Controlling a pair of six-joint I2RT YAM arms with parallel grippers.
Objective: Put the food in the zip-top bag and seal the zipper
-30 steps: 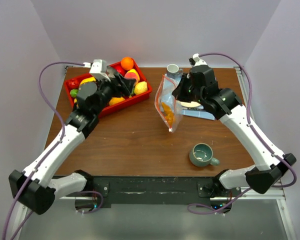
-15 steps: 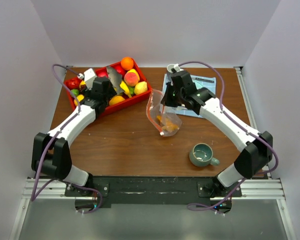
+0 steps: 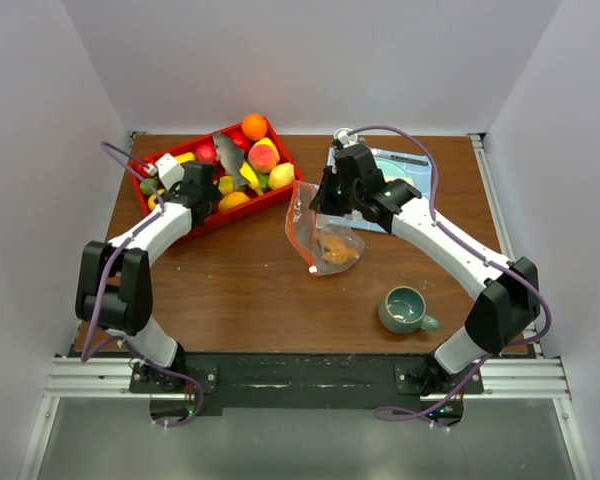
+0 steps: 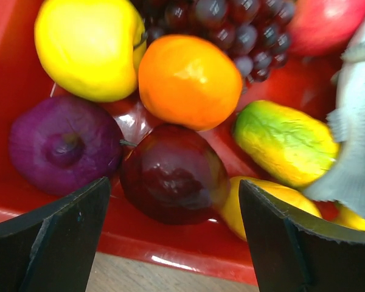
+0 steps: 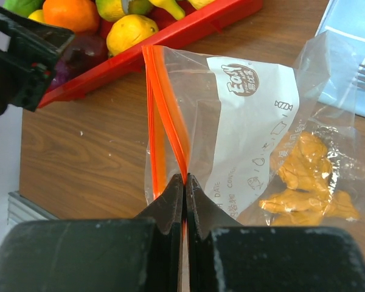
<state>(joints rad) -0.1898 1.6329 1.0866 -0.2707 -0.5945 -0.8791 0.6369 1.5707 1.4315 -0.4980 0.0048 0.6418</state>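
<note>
At the counter's (image 3: 260,290) far-left corner, the left tool (image 4: 173,188) hangs spread wide over food (image 4: 188,79) in the red tray (image 3: 230,215). Mid-counter, the right tool (image 5: 184,182) pinches the zip-top bag (image 5: 249,115) by its unsealed zipper (image 5: 161,103). With several orange pieces (image 5: 304,176) inside, most filling apparently remains.

brown round logo (image 5: 243,81) on zip-top bag (image 5: 249,140), lettering unclear

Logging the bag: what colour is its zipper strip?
Orange-red zipper strip, clearest in the right wrist view.
</note>
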